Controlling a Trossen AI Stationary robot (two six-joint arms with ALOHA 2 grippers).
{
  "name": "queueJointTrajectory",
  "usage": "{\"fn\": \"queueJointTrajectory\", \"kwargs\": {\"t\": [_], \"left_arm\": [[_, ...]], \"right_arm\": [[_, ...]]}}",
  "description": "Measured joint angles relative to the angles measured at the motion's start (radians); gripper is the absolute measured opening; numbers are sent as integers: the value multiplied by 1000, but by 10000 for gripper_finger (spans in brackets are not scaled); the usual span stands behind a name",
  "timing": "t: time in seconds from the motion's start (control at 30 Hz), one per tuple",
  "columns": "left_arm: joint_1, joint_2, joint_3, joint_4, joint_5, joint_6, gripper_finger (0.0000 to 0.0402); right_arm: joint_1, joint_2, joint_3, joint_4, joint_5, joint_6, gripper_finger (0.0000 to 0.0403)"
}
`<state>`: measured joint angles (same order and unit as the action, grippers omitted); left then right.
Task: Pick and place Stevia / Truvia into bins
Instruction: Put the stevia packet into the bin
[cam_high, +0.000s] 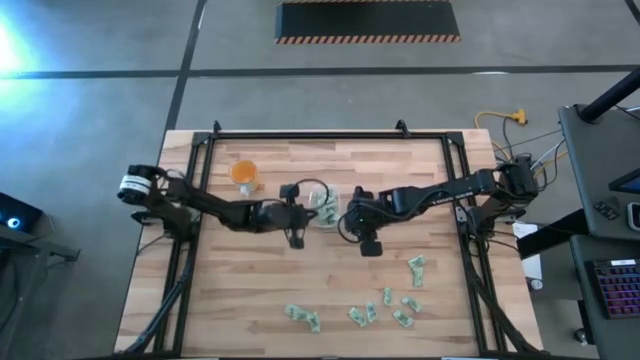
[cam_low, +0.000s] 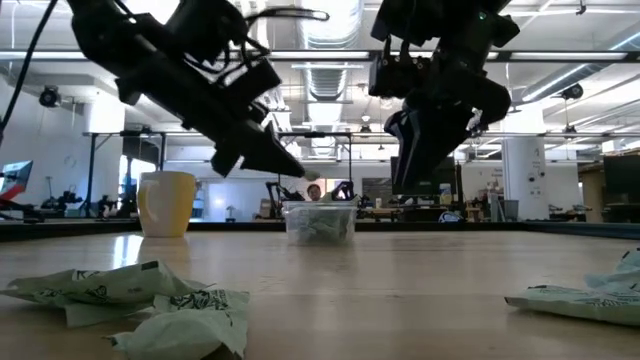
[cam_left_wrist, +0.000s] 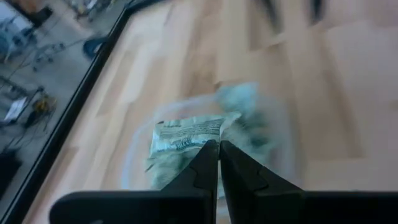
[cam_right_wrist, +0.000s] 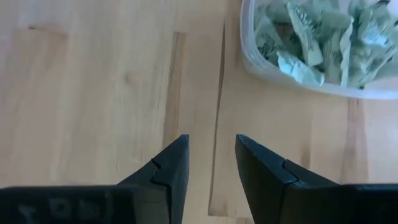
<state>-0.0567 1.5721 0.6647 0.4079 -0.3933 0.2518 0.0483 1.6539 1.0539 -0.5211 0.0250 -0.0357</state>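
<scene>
The left gripper (cam_left_wrist: 218, 163) hangs over the clear container (cam_high: 322, 207) at mid-desk, its fingers pinched together on one green-and-white sachet (cam_left_wrist: 186, 138). The wrist view is smeared, so I judge rather than see that the packet sits directly above the container's opening. The container already holds a heap of sachets (cam_right_wrist: 314, 37).

The right gripper (cam_right_wrist: 211, 168) hovers just beside the container on its other side, fingers partly apart with nothing between them and bare desk (cam_right_wrist: 93, 93) below. More loose sachets (cam_high: 370, 313) lie well apart from the container, scattered along the desk's near edge. An orange cup (cam_high: 243, 173) stands near the left arm.

The main risk is the release: the packet is light and held by its edge, so if the fingers part while off-centre it could catch the rim and slide onto the desk. With both grippers this near, a careless swing could also nudge the light container out of place.
</scene>
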Motion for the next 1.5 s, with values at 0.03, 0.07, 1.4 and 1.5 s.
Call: {"fn": "queueJointTrajectory", "kwargs": {"t": [0.03, 0.07, 1.4, 1.5], "left_arm": [[21, 0, -1, -8, 2, 2, 0], [41, 0, -2, -7, 22, 13, 0], [146, -140, 0, -115, 303, -49, 185], [115, -177, -1, -173, 318, -85, 185]], "right_arm": [[0, 0, -5, 2, 0, 6, 120], [0, 0, -10, 3, 0, 9, 121], [18, -64, -47, -86, 4, 182, 121], [56, -114, -77, -119, 5, 279, 121]]}}
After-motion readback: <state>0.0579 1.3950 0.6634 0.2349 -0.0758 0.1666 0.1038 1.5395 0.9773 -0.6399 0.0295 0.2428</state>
